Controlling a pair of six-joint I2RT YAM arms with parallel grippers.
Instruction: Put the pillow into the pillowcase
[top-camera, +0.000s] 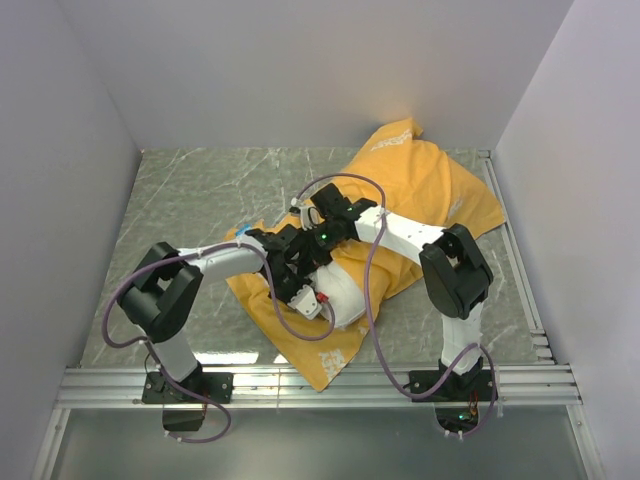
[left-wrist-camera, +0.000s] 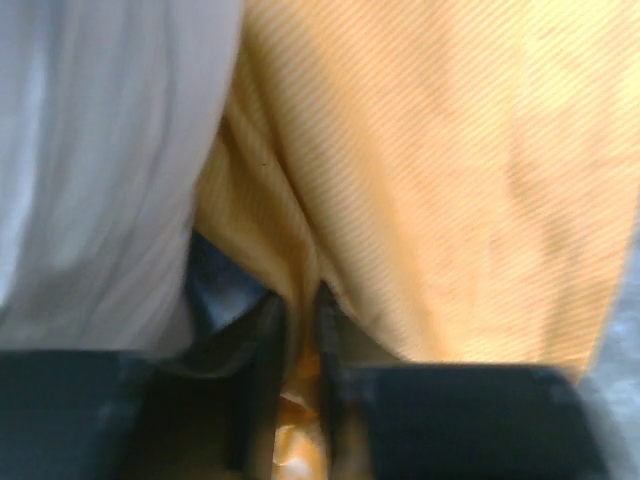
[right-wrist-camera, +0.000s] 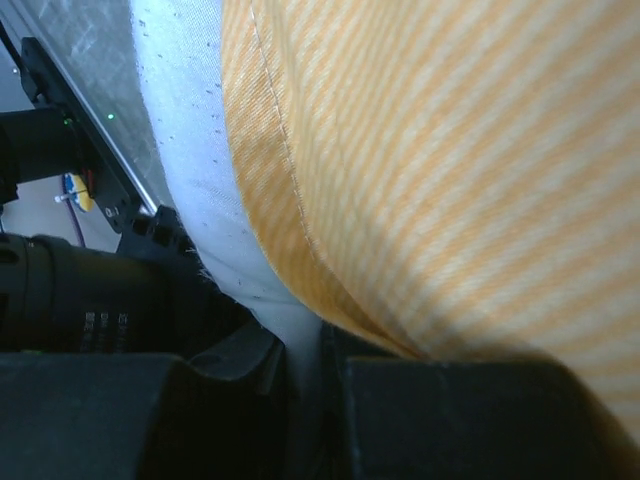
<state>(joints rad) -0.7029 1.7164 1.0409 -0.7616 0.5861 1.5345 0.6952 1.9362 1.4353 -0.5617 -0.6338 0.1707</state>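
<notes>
grey marbled table (top-camera: 200, 190) under everything. orange-yellow pillowcase (top-camera: 430, 185) sprawled from far right corner to near middle edge, rumpled. white pillow (top-camera: 350, 295) bulging out at the middle, partly covered by orange cloth, beneath both wrists. left gripper (left-wrist-camera: 300, 300) narrow, pinching a fold of orange pillowcase, pillow just beside. right gripper (right-wrist-camera: 303, 335) narrow too, clamped on white pillow cloth, orange hem lying against one finger.
</notes>
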